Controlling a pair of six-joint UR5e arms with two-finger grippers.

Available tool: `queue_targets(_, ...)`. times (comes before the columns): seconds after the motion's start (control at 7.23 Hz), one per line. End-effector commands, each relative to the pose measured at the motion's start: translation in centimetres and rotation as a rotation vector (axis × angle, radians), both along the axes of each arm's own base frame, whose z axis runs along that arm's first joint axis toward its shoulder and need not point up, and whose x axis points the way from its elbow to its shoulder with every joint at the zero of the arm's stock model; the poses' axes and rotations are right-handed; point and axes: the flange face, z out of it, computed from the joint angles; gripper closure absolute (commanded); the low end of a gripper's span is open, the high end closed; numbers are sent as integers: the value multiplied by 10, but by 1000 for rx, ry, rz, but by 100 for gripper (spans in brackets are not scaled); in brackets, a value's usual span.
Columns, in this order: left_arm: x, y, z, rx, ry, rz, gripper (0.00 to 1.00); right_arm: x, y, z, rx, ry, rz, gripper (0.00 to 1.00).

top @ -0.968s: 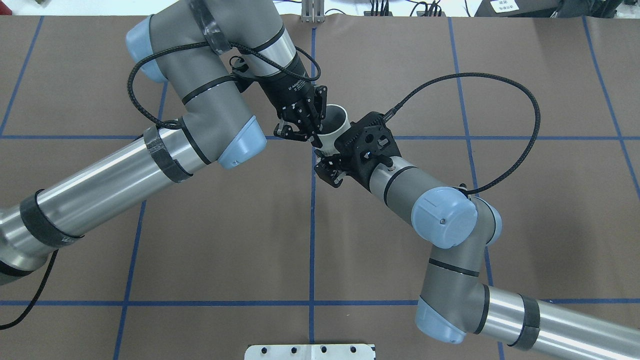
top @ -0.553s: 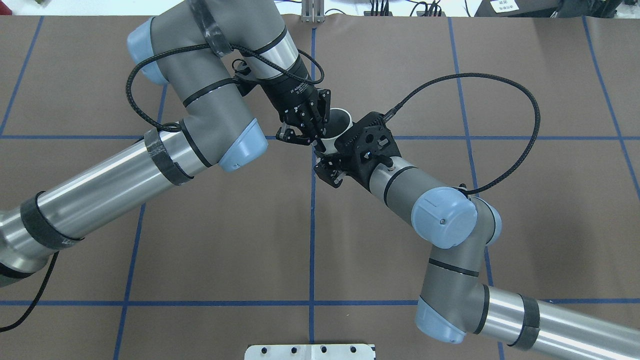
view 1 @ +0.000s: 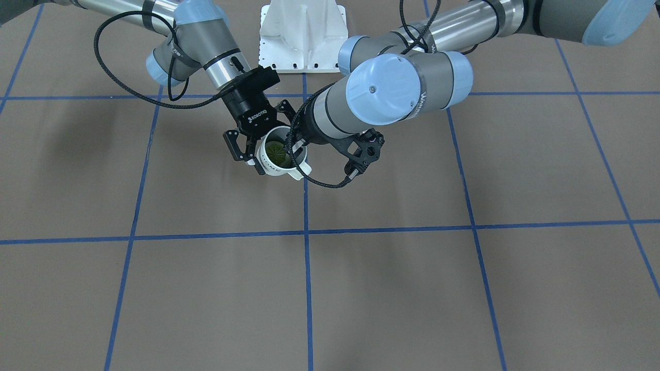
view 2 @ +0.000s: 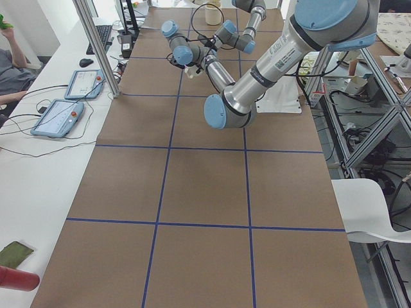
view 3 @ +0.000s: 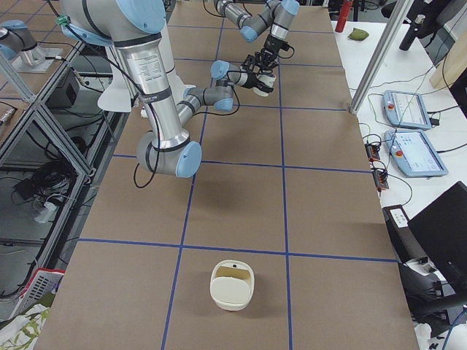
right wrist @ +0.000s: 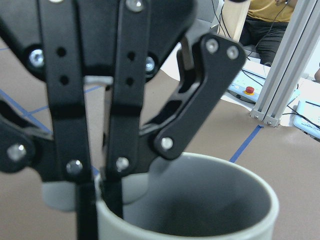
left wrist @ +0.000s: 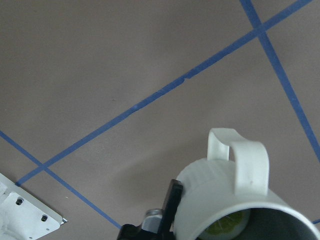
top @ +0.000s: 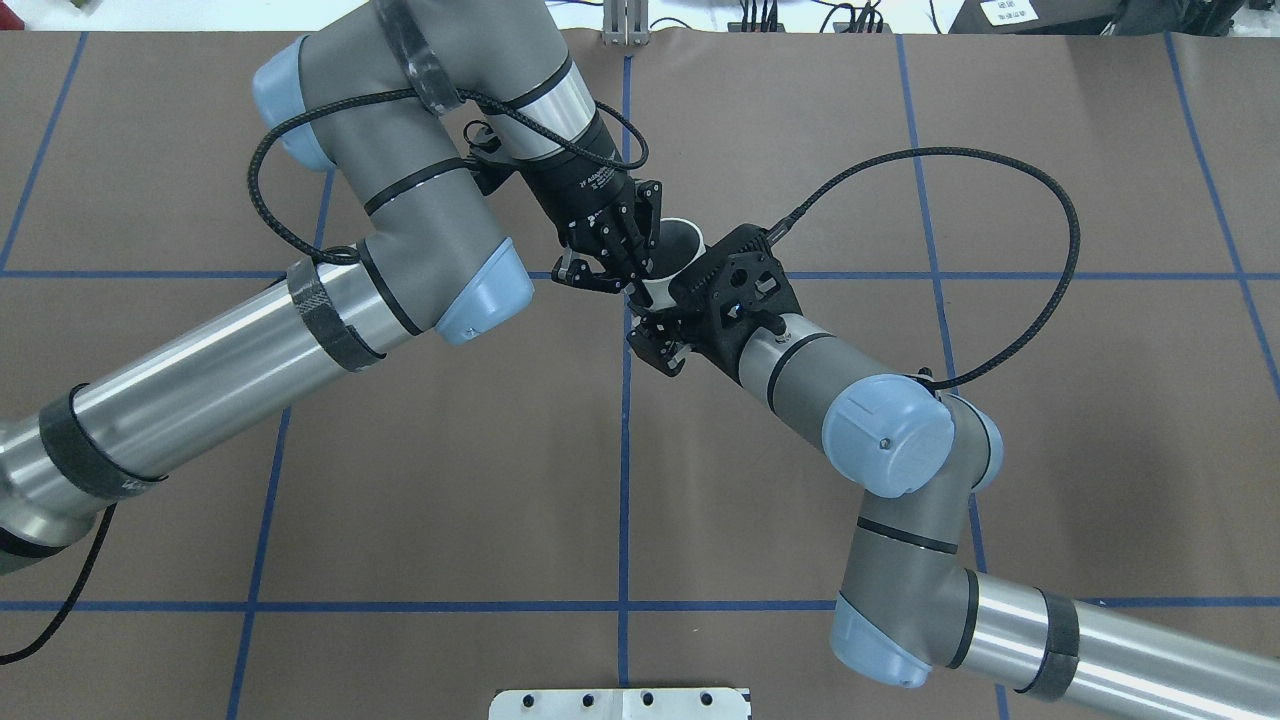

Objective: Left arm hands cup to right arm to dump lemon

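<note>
1. Closest to the robot's side, the white base plate sits at the middle of the bench's near edge.
2. A little further out, near the bench's right end and well apart from everything else, a cream rounded container stands on the surface.
3. The right arm comes in from the right end and angles forward to the bench's middle, ending in the right gripper. Its fingers stand spread, one to either side of the cup. As far as I can see it is released rather than squeezing, though my left wrist view shows one black finger lying against the cup's wall.
4. The cup hangs in the air over the bench's middle, clear of the surface. It is tilted so that its grey mouth faces up and toward the far edge, with the handle on the far side. The lemon lies inside, at the bottom.
5. Just beyond, the left gripper reaches back from the left arm and is clenched on the cup's rim — my right wrist view shows one finger inside the wall and one outside.
6. Past the far edge, a white side table carries two tablets, and a person sits at it.
</note>
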Motion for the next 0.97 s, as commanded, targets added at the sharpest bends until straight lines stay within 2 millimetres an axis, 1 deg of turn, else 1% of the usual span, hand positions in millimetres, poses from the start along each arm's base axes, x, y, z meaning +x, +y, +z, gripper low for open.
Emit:
queue_targets(0.0, -2, -2, 2, -4, -2, -6, 100, -2, 2, 1, 0, 0, -5, 0)
queue_targets(0.14, -3, -4, 2, -9, -5, -9, 100, -2, 2, 1, -2, -1, -4, 0)
queue_targets(0.28, -6, -6, 1, -5, -2, -14, 100, -1, 3, -3, -6, -16, -3, 37)
queue_targets(0.41, -13, -8, -3, 44, 42, -23, 1, 0, 3, -3, -50, -56, -1, 79)
queue_targets(0.55, -22, -14, -4, 72, 70, -42, 0, -1, 3, -2, -74, -77, -2, 100)
queue_targets(0.83, -33, -23, -1, 66, 66, -60, 0, -1, 4, -1, -76, -76, -4, 100)
